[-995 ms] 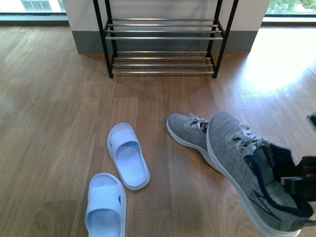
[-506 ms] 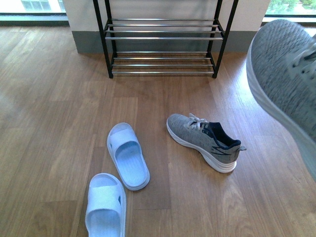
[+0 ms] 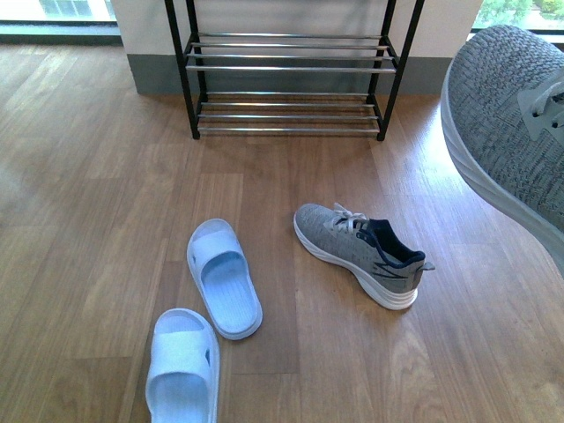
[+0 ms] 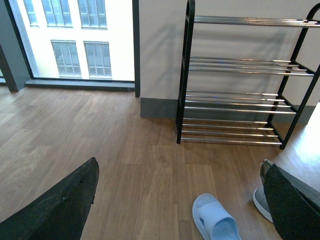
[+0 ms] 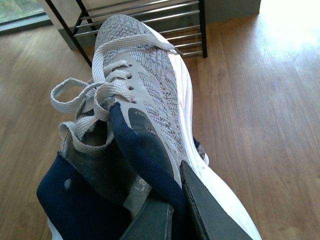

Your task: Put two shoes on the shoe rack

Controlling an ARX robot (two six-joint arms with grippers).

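Right claw point(image 5: 169, 196), sneaker point(image 5: 150, 80); seemingly wooden floor point(image 3: 106, 176)

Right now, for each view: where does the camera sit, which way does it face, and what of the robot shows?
Front: on the body, facing the shoe rack across the floor; no arm shows.
Left wrist: on the left arm, facing the rack; open left end effector frames it.
Right wrist: on the right arm, looking along the grey sneaker held by the right end effector.
Shared: front and right wrist both show that sneaker.
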